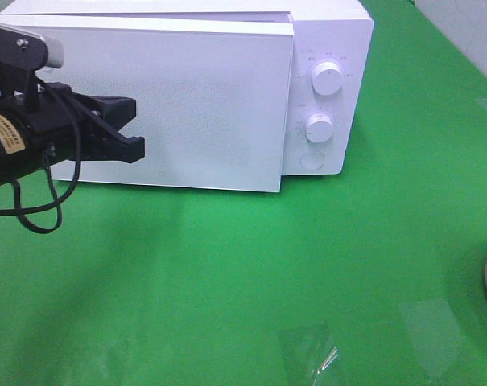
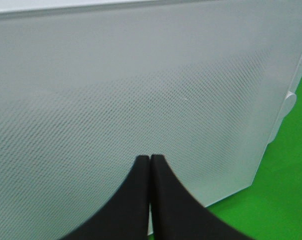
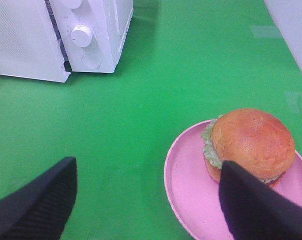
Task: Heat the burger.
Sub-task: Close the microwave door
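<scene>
1. Jaws: the left gripper (image 2: 150, 159) has its two black fingers pressed together with nothing between them. The right gripper (image 3: 148, 175) has its fingers spread wide apart and holds nothing.
2. Surroundings: a white microwave (image 1: 328, 48) stands on the green table (image 1: 227, 273). Its door (image 1: 195, 104) sits slightly ajar at the edge nearest the two round knobs (image 1: 327, 80). The left gripper's tips are right in front of the door's dotted panel; whether they touch it cannot be told.
3. Task item: the burger (image 3: 250, 142) has a glossy golden-brown top bun, with frilly green lettuce showing beneath it.
4. Location: the burger rests on a pink plate (image 3: 190, 185) on the table, well apart from the microwave.
5. Relation to jaws: the burger lies just ahead of the right gripper, off-centre toward one finger, with no contact.
</scene>
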`<state>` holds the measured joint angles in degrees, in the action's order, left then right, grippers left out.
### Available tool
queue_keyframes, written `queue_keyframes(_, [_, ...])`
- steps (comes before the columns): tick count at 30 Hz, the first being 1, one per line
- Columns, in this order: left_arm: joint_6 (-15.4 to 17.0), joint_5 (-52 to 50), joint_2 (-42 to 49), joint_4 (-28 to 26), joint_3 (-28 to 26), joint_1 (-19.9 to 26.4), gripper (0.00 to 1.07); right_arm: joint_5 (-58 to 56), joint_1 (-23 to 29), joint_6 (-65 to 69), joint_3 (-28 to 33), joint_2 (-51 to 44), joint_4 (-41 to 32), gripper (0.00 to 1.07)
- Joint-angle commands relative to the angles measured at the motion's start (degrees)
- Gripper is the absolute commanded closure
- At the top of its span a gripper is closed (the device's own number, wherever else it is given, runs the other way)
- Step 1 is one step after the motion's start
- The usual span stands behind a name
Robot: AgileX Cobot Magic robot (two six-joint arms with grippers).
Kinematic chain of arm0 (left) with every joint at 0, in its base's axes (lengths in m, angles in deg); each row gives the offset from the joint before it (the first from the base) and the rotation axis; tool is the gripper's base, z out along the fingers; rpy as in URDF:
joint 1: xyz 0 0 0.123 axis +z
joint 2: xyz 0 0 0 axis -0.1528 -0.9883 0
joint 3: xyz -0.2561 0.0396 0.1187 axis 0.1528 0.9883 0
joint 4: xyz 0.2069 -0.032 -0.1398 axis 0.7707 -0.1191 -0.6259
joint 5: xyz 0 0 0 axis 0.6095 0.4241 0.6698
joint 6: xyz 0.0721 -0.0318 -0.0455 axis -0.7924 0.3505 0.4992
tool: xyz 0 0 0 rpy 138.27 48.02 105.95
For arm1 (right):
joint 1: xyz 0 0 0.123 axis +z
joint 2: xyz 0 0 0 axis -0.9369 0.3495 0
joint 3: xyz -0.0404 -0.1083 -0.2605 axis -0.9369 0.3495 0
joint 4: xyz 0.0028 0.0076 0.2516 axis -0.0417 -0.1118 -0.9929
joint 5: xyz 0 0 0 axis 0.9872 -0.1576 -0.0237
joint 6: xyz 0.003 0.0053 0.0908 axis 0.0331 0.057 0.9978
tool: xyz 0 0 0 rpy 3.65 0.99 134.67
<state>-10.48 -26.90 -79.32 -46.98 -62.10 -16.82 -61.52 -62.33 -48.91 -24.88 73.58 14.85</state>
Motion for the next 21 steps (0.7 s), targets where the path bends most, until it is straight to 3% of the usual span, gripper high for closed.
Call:
queue_keyframes(1, [-1.1,1.0,-1.1,-1.8,-2.2,-2.0,1.07,0.9,-0.4,0.1,0.1,-1.4,-0.1,0.31])
queue_keyframes(7, [-1.2,2.7,-4.2,-4.9,-6.5,-4.5,1.07,0.9,-0.4,0.2,0.1,-1.4,-0.1,0.31])
queue_keyframes(13, [-4.7,8.7,-8.5,-8.6,-15.0,-6.8,1.07,0.9,-0.4,0.2,0.1,-1.4,-0.1,0.31])
queue_keyframes(21, [-5.0,14.4,-11.5,-8.5,-22.8,-6.9,1.07,0.9,-0.4,0.1,0.1,-1.4,-0.1,0.31])
